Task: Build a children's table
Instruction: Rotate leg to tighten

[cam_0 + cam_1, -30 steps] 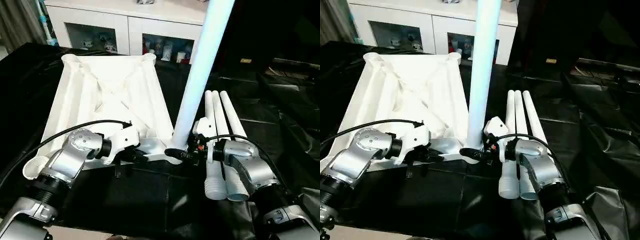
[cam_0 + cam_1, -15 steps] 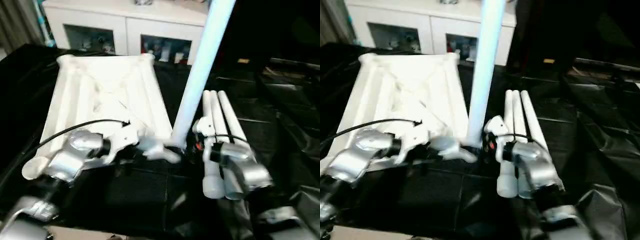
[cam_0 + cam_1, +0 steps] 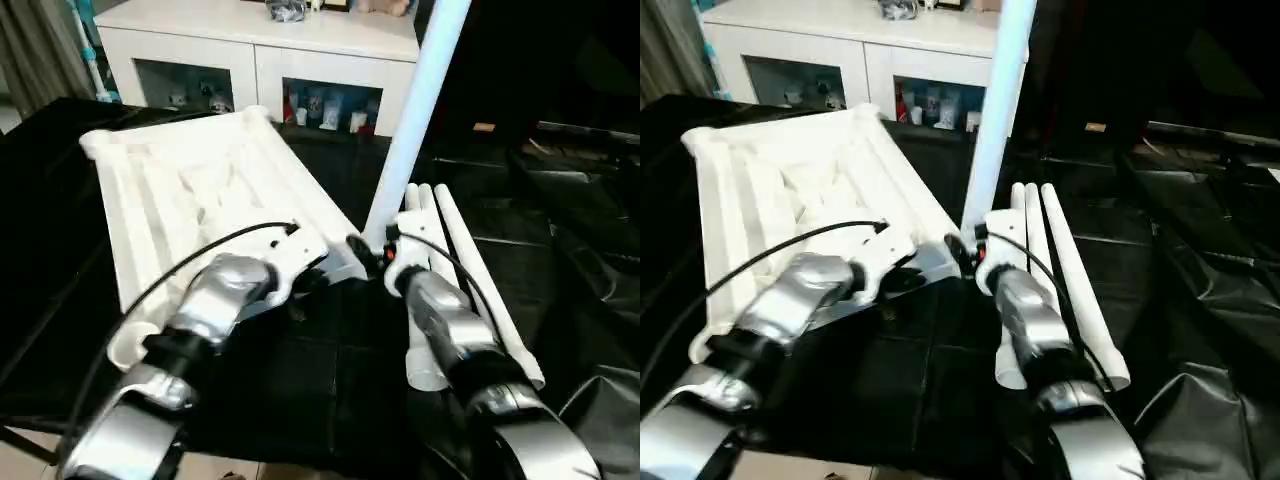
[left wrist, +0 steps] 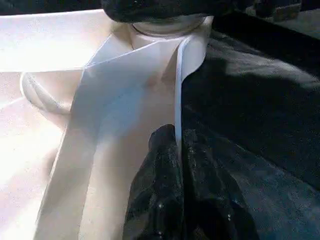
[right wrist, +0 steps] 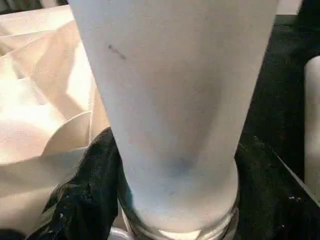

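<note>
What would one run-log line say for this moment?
left gripper: pinching tabletop rim | right gripper: clasping standing leg at corner socket | three spare legs: lying beside

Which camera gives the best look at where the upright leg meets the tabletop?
The right wrist view: the upright leg enters its socket up close. The eye views show the joint small, between the arms. The left wrist view shows the tabletop's edge.

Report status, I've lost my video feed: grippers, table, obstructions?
Left gripper shut on tabletop edge rib. Right gripper clamped round upright leg at its corner socket. Three spare legs lie beside right arm.
</note>
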`<state>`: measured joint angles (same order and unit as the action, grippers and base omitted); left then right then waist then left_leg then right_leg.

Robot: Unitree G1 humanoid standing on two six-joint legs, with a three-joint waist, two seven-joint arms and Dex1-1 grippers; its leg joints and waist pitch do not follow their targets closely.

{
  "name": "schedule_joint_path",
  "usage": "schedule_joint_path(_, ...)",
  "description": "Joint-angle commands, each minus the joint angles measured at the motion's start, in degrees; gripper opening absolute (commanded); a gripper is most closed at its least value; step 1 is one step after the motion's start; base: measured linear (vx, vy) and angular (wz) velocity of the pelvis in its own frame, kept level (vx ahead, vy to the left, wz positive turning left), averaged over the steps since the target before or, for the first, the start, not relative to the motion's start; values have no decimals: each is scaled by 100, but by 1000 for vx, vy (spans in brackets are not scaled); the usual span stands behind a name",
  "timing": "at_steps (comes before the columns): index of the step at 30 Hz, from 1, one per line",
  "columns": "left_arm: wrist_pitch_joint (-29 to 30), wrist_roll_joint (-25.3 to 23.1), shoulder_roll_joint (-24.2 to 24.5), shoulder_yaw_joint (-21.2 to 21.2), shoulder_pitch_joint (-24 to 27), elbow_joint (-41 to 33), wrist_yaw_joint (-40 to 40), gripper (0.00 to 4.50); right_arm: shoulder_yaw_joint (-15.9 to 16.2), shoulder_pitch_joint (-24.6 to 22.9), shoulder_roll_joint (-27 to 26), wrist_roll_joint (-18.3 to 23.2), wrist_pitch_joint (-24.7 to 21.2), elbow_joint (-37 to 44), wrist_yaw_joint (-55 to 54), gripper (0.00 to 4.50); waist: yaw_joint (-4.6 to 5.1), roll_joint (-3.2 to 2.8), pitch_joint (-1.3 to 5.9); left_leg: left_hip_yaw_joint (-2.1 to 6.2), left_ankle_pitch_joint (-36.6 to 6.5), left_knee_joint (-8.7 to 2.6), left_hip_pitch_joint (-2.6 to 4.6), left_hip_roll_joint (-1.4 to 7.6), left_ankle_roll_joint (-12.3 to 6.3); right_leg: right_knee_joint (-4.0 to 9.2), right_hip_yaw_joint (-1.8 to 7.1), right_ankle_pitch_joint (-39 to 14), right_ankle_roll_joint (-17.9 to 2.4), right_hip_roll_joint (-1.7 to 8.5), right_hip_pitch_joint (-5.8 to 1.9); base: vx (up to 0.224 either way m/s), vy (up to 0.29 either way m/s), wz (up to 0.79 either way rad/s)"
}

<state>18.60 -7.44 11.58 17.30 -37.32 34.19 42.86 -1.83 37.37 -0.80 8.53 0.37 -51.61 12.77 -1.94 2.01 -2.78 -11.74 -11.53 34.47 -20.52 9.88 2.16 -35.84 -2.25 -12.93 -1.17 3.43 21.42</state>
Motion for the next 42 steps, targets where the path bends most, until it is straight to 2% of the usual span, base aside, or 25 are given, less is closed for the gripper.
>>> schedule_joint_path(1, -58, -6, -26, -123, 23, 145, -393, 0, 146, -115, -184, 0, -141, -315, 262, 270, 13, -19, 275, 233, -1338, -486, 50, 382, 64, 534, 311, -1380, -1078, 556, -98, 0, 0, 0)
schedule_joint_path(3, -103, -26, 97, -117, 81, 81, -228, 0, 118, -99, -178, 140, 49, -221, 720, 270, 5, -14, 278, 221, -1318, -477, 61, 387, 8, 533, 312, -1305, -1105, 560, -93, 0, 0, 0)
schedule_joint_path(4, -92, -17, 206, -104, 127, 1, -75, 0, 98, -86, -140, 210, 139, -118, 975, 270, 2, -16, 280, 224, -1261, -476, 41, 392, -33, 524, 313, -1249, -1134, 569, -116, 0, 0, 0)
schedule_joint_path(5, -136, -13, 281, -83, 156, -55, 20, 0, 102, -80, -96, 238, 130, -56, 1133, 326, 2, -14, 285, 222, -1197, -474, 33, 392, -53, 515, 311, -1184, -1147, 564, -122, 0, 0, 0)
schedule_joint_path(8, -131, 32, 436, -63, 234, -196, 248, 0, 181, -73, 49, 205, 94, 66, 1430, 356, -2, -13, 318, 206, -909, -443, 2, 386, -190, 457, 310, -705, -1243, 553, -147, 0, 0, 0)
schedule_joint_path(9, -357, 43, 608, -5, 309, -296, 500, 0, 227, -87, 198, 238, -35, 214, 1734, 371, 7, -15, 318, 222, -676, -443, -34, 385, -290, 431, 286, -442, -1303, 553, -175, 0, 0, 0)
schedule_joint_path(10, -435, 63, 713, 15, 355, -347, 654, 0, 279, -110, 313, 248, -108, 332, 1965, 382, 9, -16, 323, 217, -645, -431, -29, 387, -326, 424, 286, -367, -1324, 551, -178, 0, 0, 0)
schedule_joint_path(13, -632, 154, 974, 52, 485, -488, 1100, 0, 472, -230, 628, 267, -265, 689, 2652, 387, 9, -32, 328, 207, -510, -415, -3, 398, -441, 384, 276, -1, -1454, 527, -165, 0, 0, 0)
schedule_joint_path(14, -703, 243, 1109, 56, 572, -589, 1356, 0, 609, -340, 831, 278, -298, 911, 3110, 387, 0, -30, 342, 209, -466, -409, -5, 405, -468, 358, 271, 120, -1499, 525, -190, 0, 0, 0)
schedule_joint_path(16, -774, 323, 1213, 64, 647, -680, 1572, 0, 694, -424, 979, 290, -325, 1066, 3456, 387, 1, -41, 342, 190, -387, -402, 10, 409, -509, 333, 274, 349, -1560, 519, -169, 0, 0, 0)
schedule_joint_path(18, -1034, 527, 1519, 97, 849, -905, 2206, 0, 883, -647, 1343, 325, -329, 1429, 4227, 387, -9, -34, 322, 192, -506, -411, 10, 418, -540, 359, 274, 248, -1569, 526, -172, 0, 0, 0)
schedule_joint_path(20, -1041, 611, 1585, 84, 896, -964, 2351, 0, 905, -697, 1413, 359, -350, 1510, 4408, 387, -8, -40, 316, 184, -563, -421, 28, 420, -504, 362, 275, 150, -1585, 516, -158, 0, 0, 0)
schedule_joint_path(22, -947, 807, 1713, 35, 1008, -1179, 2623, 0, 994, -785, 1551, 339, -311, 1603, 4713, 387, -11, -49, 299, 179, -738, -437, 36, 429, -375, 385, 275, -138, -1596, 520, -147, 0, 0, 0)
schedule_joint_path(25, -962, 835, 1761, 12, 1042, -1220, 2668, 0, 1081, -839, 1632, 313, -344, 1662, 4887, 387, -12, -38, 287, 179, -788, -442, 37, 429, -316, 403, 286, -307, -1558, 528, -145, 0, 0, 0)
schedule_joint_path(28, -1002, 842, 1806, -23, 1065, -1227, 2687, 0, 1065, -858, 1614, 385, -464, 1716, 4968, 359, -13, -34, 290, 182, -801, -443, 37, 422, -269, 409, 289, -436, -1528, 530, -146, 0, 0, 0)
schedule_joint_path(33, -1035, 866, 1846, -34, 1087, -1241, 2739, 0, 1169, -913, 1617, 342, -529, 1800, 5127, 314, -16, -24, 309, 179, -556, -425, 31, 415, -351, 365, 283, -81, -1554, 522, -155, 0, 0, 0)
schedule_joint_path(36, -1015, 851, 1849, -43, 1093, -1262, 2743, 0, 1189, -938, 1607, 310, -501, 1783, 5138, 303, -23, -26, 311, 174, -566, -418, 34, 413, -354, 369, 282, -94, -1568, 523, -156, 0, 0, 0)
schedule_joint_path(38, -1016, 845, 1846, -47, 1094, -1260, 2737, 0, 1178, -947, 1591, 306, -506, 1774, 5095, 276, -23, -26, 308, 175, -580, -420, 33, 412, -349, 372, 283, -116, -1567, 524, -156, 0, 0, 0)
schedule_joint_path(42, -1037, 822, 1814, -38, 1082, -1196, 2679, 0, 1106, -972, 1511, 266, -525, 1708, 4865, 269, -18, -29, 311, 176, -592, -420, 37, 410, -323, 372, 282, -138, -1561, 519, -156, 0, 0, 0)
